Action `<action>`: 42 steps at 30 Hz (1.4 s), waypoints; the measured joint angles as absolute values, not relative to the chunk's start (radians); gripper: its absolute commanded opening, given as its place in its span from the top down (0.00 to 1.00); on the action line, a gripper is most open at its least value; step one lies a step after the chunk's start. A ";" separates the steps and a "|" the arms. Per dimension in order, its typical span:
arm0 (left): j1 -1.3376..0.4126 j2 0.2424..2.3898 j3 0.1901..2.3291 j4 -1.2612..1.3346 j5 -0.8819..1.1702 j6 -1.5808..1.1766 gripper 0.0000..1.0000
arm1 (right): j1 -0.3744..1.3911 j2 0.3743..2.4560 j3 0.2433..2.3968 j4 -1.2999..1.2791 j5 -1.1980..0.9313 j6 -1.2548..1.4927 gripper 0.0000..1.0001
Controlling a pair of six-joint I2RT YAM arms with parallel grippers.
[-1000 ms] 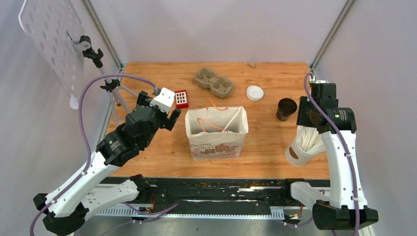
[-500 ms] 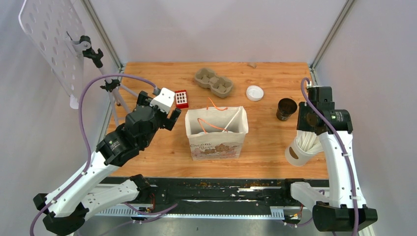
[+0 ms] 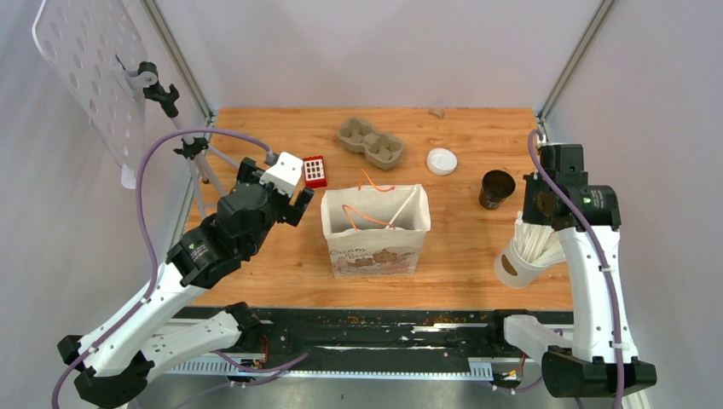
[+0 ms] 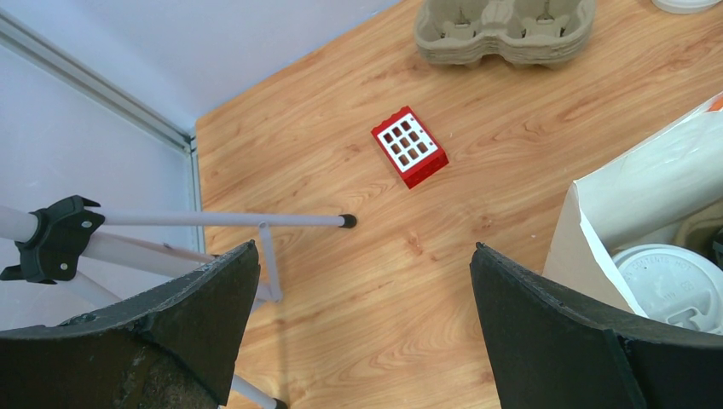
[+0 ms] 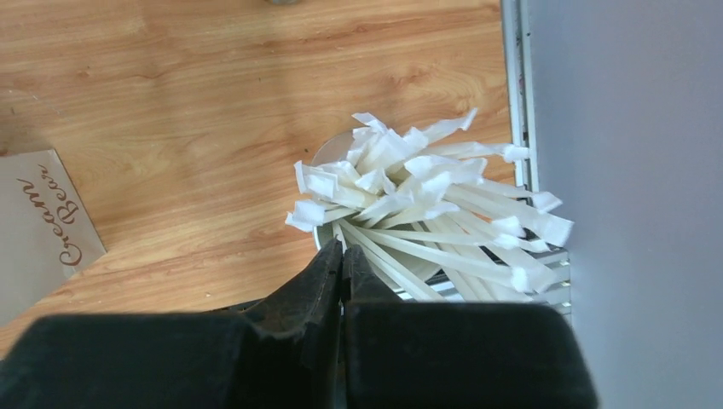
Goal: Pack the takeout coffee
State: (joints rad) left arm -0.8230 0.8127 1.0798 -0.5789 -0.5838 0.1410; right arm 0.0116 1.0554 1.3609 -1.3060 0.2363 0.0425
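Note:
A dark brown takeout coffee cup (image 3: pixel 496 188) stands with no lid on the table at the right. A white round lid (image 3: pixel 442 160) lies apart from it, to its left. Another cup with a white lid (image 4: pixel 673 285) sits inside the white paper bag (image 3: pixel 375 230). My left gripper (image 4: pixel 365 249) hangs wide open over bare wood just left of the bag, holding nothing. My right gripper (image 5: pixel 343 247) is shut, its tips above the white holder of sticks (image 5: pixel 426 204). I see nothing between its jaws.
A grey-brown pulp cup tray (image 3: pixel 369 141) lies at the back centre. A small red block (image 3: pixel 315 171) sits left of the bag. A tripod leg (image 4: pixel 222 220) runs close to my left fingers. The stick holder (image 3: pixel 529 251) stands near the right front edge.
My right gripper has closed from partly open to shut and swayed slightly left and back over the stick holder. The left arm has not moved.

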 measured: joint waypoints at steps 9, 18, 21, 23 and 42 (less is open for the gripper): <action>-0.823 0.813 1.080 -0.579 -0.580 0.141 0.00 | 0.012 1.127 1.784 -1.501 0.288 0.035 0.98; -0.823 0.813 1.082 -0.579 -0.573 0.141 0.00 | 0.012 1.232 2.249 -1.555 0.292 0.078 0.98; -0.823 0.813 1.084 -0.579 -0.572 0.141 0.00 | 0.012 1.224 2.306 -1.534 0.265 0.113 0.97; -0.823 0.813 1.086 -0.578 -0.573 0.141 0.00 | 0.012 1.197 2.300 -1.503 0.232 0.144 0.97; -0.823 0.827 1.106 -0.574 -0.554 0.138 0.00 | 0.012 0.941 1.720 -1.122 -0.408 0.579 0.97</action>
State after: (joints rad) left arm -0.8230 0.8272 1.1065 -0.5739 -0.5545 0.1383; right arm 0.0116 0.9413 1.7195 -1.1217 -0.4084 0.5785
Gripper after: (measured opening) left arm 1.000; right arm 0.031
